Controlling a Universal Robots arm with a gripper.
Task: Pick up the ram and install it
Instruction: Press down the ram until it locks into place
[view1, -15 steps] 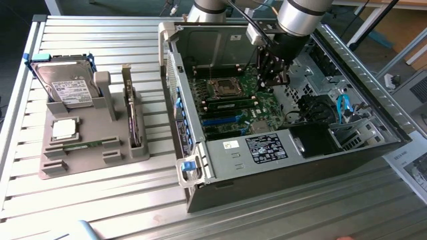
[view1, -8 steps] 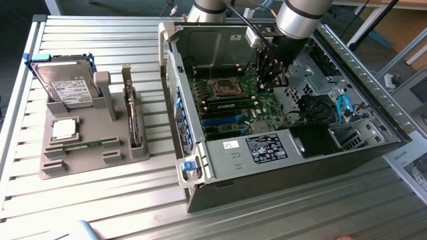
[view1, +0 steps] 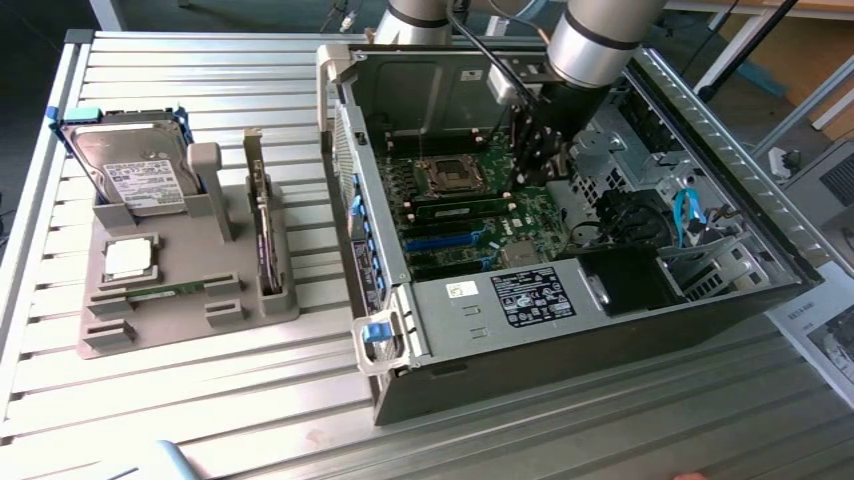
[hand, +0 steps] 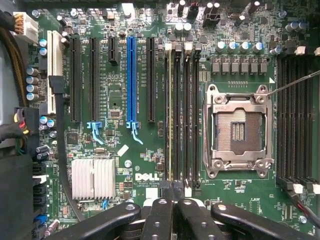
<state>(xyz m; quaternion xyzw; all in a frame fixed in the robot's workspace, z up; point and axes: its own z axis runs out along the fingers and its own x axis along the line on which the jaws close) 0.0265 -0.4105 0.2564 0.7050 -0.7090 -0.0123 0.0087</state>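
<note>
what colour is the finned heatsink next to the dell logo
Silver; the heatsink shows best in the wrist view.

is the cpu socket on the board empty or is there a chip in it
Empty: the cpu socket shows bare dark contacts inside its metal frame, with no silver chip seated in it.
</note>
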